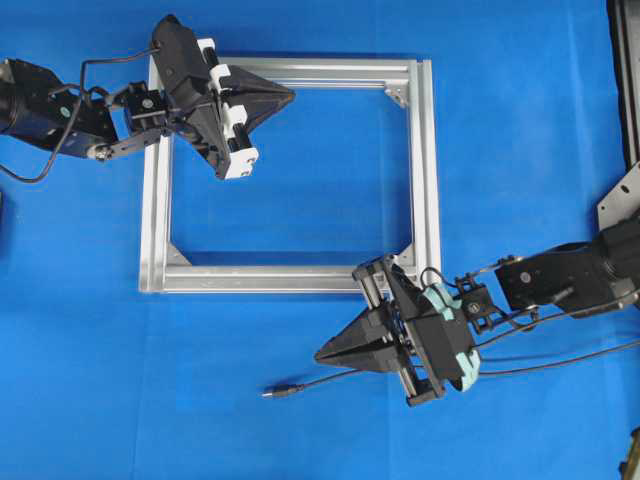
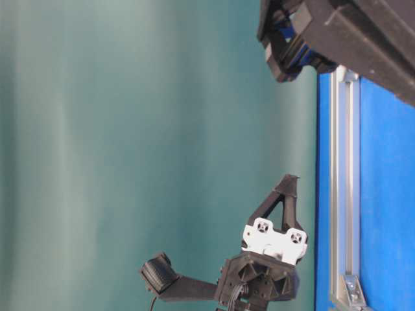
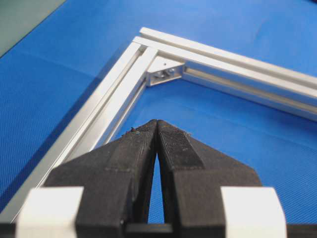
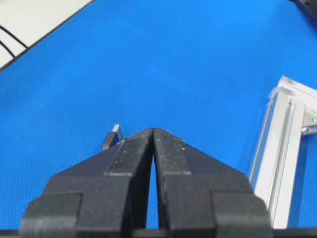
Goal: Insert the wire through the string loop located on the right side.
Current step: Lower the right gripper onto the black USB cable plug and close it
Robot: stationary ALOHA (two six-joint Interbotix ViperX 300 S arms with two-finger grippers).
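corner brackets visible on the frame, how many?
3. Top-right bracket, bottom-right bracket, bottom-left bracket, all inside the frame corners. The top-left corner sits under the left tool; a fourth may be hidden.

Overhead cam looks straight down on frame [image 1: 290, 178]; table-level cam is turned sideways, low, near frame's edge; wrist cams look close along fingers, both catching frame corners.

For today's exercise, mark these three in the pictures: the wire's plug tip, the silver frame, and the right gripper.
wire [image 1: 272, 393]: overhead view, on its plug tip.
silver frame [image 1: 425, 160]: overhead view, on its right-hand bar.
right gripper [image 1: 320, 356]: overhead view, at the closed fingertips.
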